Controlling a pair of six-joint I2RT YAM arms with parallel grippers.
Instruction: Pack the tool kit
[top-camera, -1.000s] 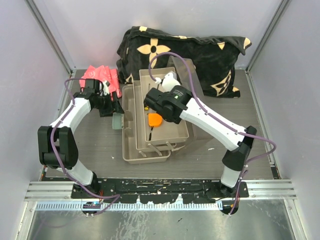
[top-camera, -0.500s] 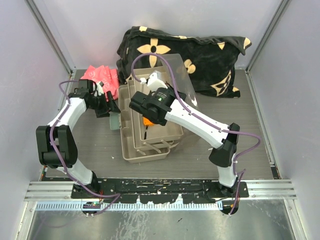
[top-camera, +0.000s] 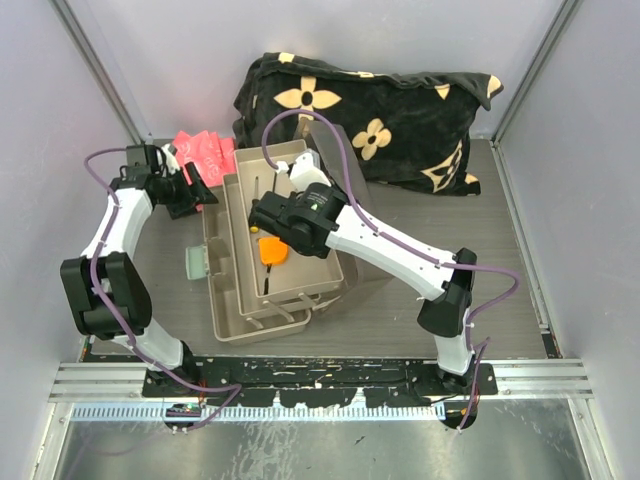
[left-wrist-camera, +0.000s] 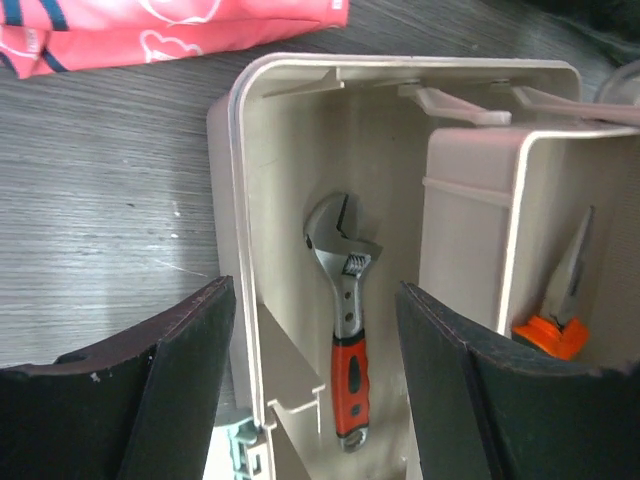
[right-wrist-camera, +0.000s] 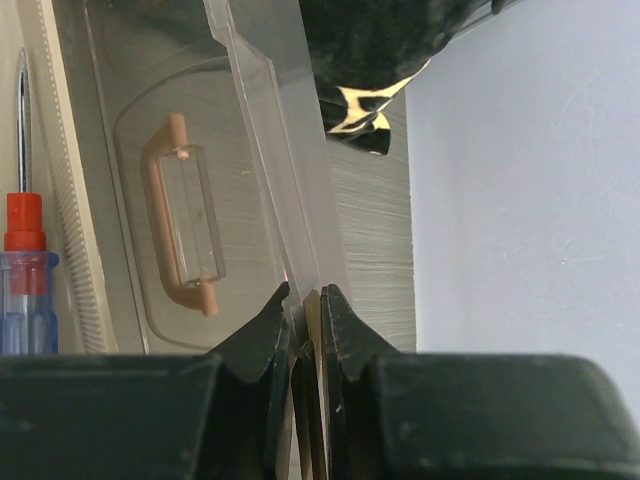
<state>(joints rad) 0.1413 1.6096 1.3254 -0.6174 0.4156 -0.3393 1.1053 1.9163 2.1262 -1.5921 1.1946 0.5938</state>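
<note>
Right gripper (right-wrist-camera: 305, 300) clamped on the translucent lid (right-wrist-camera: 250, 120) edge: lower slowly over the beige trays (top-camera: 305, 275), clear of the wide-spread left gripper (left-wrist-camera: 315, 290).

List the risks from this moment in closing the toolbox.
The right end effector pinches only the thin edge of the clear lid, so the lid may slip free and drop. The left end effector is open and holds nothing, so the toolbox may slide when the lid is pushed. The raised tray may jam the lid.
</note>
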